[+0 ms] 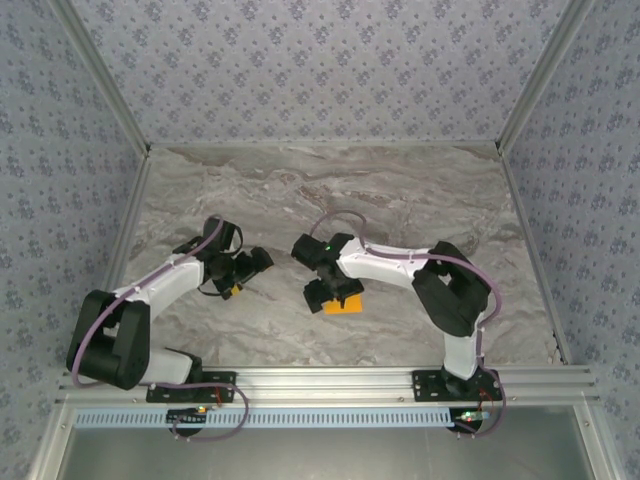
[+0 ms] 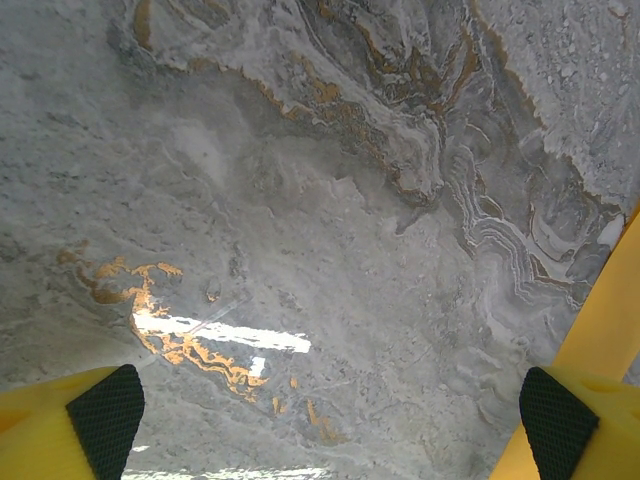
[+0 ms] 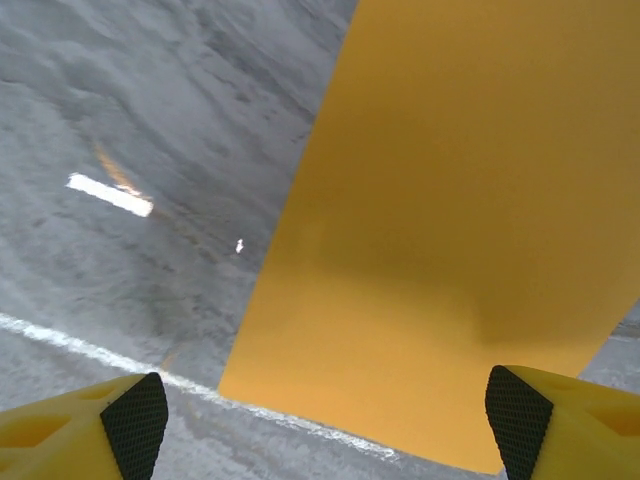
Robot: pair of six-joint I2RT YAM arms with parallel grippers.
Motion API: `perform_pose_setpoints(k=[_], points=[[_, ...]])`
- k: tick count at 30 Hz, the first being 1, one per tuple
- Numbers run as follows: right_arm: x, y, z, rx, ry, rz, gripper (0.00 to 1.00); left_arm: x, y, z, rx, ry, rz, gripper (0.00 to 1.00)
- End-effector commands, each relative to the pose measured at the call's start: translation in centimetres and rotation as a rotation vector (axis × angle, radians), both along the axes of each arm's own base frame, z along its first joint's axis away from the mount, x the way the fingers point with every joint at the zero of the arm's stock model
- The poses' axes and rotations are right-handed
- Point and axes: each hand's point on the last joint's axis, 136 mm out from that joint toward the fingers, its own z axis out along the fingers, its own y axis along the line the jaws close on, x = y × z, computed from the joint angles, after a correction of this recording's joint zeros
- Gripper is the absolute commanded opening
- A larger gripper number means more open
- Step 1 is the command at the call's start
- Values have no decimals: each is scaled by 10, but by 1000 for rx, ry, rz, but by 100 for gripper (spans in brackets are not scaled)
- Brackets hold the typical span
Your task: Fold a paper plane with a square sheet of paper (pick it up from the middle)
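Wide-spread yellow fingertips [image 3: 135, 425] of right gripper [image 3: 325, 430] nearest the lens, holding nothing. Just below, square sheet of paper [image 3: 450, 230]: plain bright orange, unmarked, straight-edged, flat on marble table [image 3: 150, 120], soft shadow across it; near half of table, about mid-width. Well apart to the left, left gripper [image 2: 325, 420], likewise spread wide over bare marble

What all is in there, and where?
sheet of paper: one, bright orange, lying on the table under the right hand
table: one, grey marble, under everything
walls: three, grey floral, around the table
rail: one, silver, near edge
left arm and right arm: two, white and black, on the rail
left hand: one, yellow and black, open over bare table
right hand: one, same colours, open above the paper
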Motion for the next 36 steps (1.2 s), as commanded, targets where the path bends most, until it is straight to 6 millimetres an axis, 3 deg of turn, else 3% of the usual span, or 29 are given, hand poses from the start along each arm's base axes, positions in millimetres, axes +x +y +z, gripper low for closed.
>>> perform_pose_setpoints(k=[1, 9, 17, 20, 21, 36], points=[[-5, -14, -14, -73, 27, -39, 87, -3, -2, -3, -20, 19, 3, 99], [-10, -19, -35, -81, 85, -53, 82, -6, -1, -6, -18, 28, -2, 99], [-8, -25, -38, -23, 130, -67, 72, -5, -3, -5, -26, 26, -10, 99], [-9, -18, -34, 49, 165, -43, 74, -6, -4, -4, -28, 27, -12, 99], [-17, -24, -40, 49, 199, -45, 76, -6, -4, -4, -29, 27, -14, 99], [-17, -30, -42, 138, 257, -63, 82, -6, -8, 0, -39, 12, -32, 99]])
